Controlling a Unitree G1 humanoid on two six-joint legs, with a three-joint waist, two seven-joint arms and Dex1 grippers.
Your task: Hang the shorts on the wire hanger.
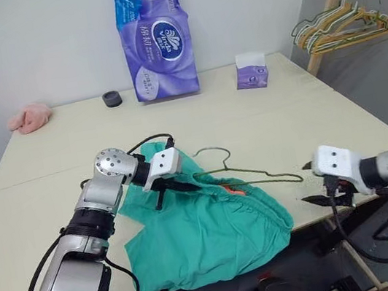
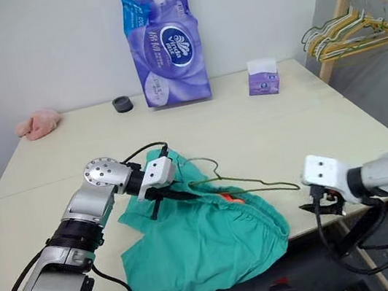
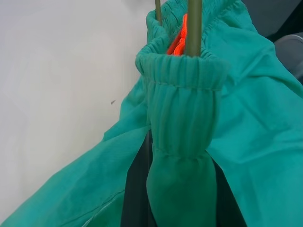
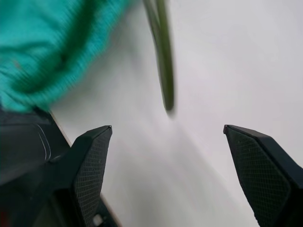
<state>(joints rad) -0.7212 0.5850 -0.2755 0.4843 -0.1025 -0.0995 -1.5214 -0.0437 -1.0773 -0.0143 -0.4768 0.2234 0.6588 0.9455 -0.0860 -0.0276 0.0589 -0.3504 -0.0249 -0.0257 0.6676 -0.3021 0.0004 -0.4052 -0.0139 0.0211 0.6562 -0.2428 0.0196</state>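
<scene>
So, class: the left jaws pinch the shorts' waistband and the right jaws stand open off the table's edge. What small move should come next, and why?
Probably bring the right gripper down to the right edge of the shorts' waistband and grip it. The left gripper holds the waistband of the shorts with the wire only partly threaded through, so that edge likely needs steadying.

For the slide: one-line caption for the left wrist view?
Left gripper shut on the shorts' gathered waistband, the wire hanger threaded through the opening.
</scene>
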